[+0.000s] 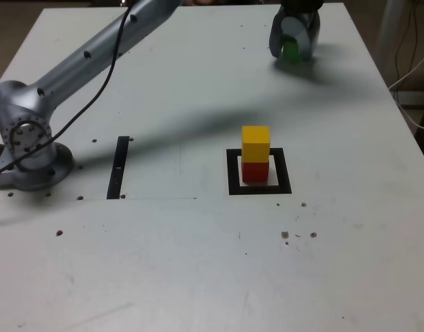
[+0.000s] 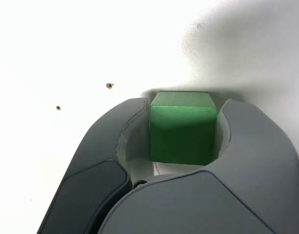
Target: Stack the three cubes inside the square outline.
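A: Start at the dark grey two-jawed claw (image 2: 183, 129). What is it doing?

B: It is pinching the small solid green cube (image 2: 182, 127). In the wrist view both jaws lie against opposite faces of the cube, which sits square between them. Whether the cube rests on the table or is just off it, I cannot tell.

A: And where is that in the wider scene?

B: At the far edge of the pale grey table (image 1: 198, 263), toward the exterior view's right, well apart from the target. The silver arm (image 1: 94, 52) reaches across from its base on the exterior view's left.

A: The target?

B: The thick black square outline with a white centre (image 1: 259, 188), nearer the camera. Inside it stands the red cube (image 1: 255, 171) with the yellow cube (image 1: 256, 143) on top, a little off to one side but steady. A narrow black strip (image 1: 118, 167) lies to the exterior view's left, no part of the job.

A: So the step in hand?

B: Securing the green cube for carrying, I judge. To do it well: lift straight up first, clear the stack's height before crossing, come down centred over the yellow cube, and release only once it sits flat, so the tower is not nudged.
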